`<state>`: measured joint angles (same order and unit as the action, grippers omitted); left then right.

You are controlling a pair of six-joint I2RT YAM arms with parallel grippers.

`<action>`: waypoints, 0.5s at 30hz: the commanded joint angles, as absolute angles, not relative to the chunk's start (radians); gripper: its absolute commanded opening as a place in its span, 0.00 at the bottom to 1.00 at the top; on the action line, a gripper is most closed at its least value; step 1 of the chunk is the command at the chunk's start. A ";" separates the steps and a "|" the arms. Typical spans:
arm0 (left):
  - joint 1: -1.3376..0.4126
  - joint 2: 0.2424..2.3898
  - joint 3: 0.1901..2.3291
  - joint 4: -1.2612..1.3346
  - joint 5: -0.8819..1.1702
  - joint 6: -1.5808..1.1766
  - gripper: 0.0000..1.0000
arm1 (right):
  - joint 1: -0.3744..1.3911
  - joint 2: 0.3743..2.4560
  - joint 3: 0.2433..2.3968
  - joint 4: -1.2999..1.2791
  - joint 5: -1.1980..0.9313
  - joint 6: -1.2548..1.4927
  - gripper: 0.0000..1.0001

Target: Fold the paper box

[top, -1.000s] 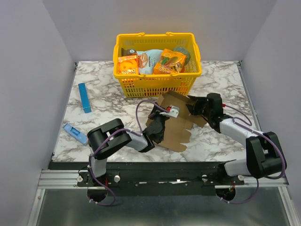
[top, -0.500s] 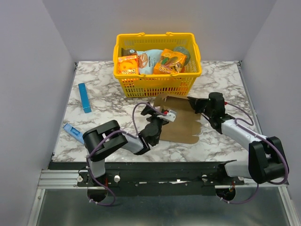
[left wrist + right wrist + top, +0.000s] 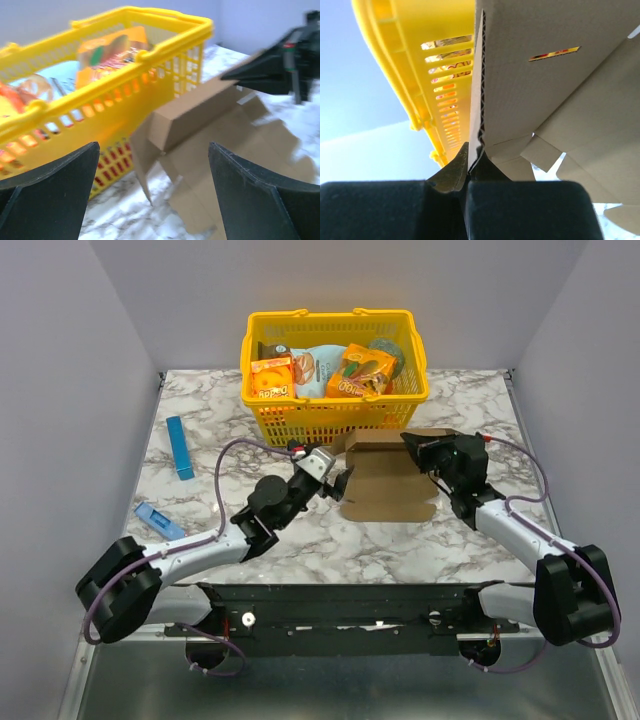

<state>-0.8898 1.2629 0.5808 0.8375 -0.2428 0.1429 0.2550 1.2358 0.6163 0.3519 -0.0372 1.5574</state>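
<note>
The paper box (image 3: 387, 483) is a brown cardboard sheet held above the marble table just in front of the yellow basket, its back panel standing up. My right gripper (image 3: 412, 445) is shut on the upright back-right edge; the right wrist view shows the jaws (image 3: 474, 159) pinching the corrugated edge of the cardboard (image 3: 545, 75). My left gripper (image 3: 340, 483) hovers open at the sheet's left edge, touching nothing. In the left wrist view its fingers (image 3: 265, 195) stand wide apart before the cardboard (image 3: 210, 130), with the right gripper (image 3: 270, 70) beyond it.
A yellow basket (image 3: 335, 415) holding orange snack boxes and packets stands right behind the sheet, close to both grippers (image 3: 115, 100) (image 3: 445, 75). A slim blue box (image 3: 180, 447) and a light blue item (image 3: 160, 523) lie at the left.
My left gripper has let go of the cardboard, opened wide and moved up. My right gripper has shut on the back-right edge, and the sheet now hangs squarer, closer to the basket.
</note>
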 commanded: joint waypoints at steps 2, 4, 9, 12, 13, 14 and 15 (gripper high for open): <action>-0.805 1.178 0.601 0.474 0.080 -0.165 0.99 | 0.250 1.216 0.572 0.500 -0.029 1.306 0.06; -0.790 1.178 0.614 0.387 0.063 -0.234 0.99 | 0.250 1.216 0.546 0.550 -0.040 1.249 0.06; -0.743 1.167 0.594 0.400 0.105 -0.380 0.99 | 0.252 1.255 0.471 0.739 -0.078 1.169 0.07; -0.718 1.177 0.569 0.452 0.158 -0.411 0.99 | 0.252 1.287 0.437 0.802 -0.097 1.155 0.07; -0.710 1.181 0.563 0.463 0.167 -0.411 0.99 | 0.252 1.295 0.434 0.807 -0.098 1.151 0.07; -0.689 1.184 0.552 0.469 0.173 -0.414 0.99 | 0.252 1.305 0.433 0.807 -0.101 1.147 0.07; -0.675 1.184 0.546 0.492 0.178 -0.425 0.99 | 0.250 1.315 0.431 0.810 -0.107 1.143 0.07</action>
<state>-0.7185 1.1893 0.5804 0.4442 0.0898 -0.3431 0.2543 1.2758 0.4515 0.7029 -0.0742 1.2114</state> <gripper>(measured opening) 0.985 0.071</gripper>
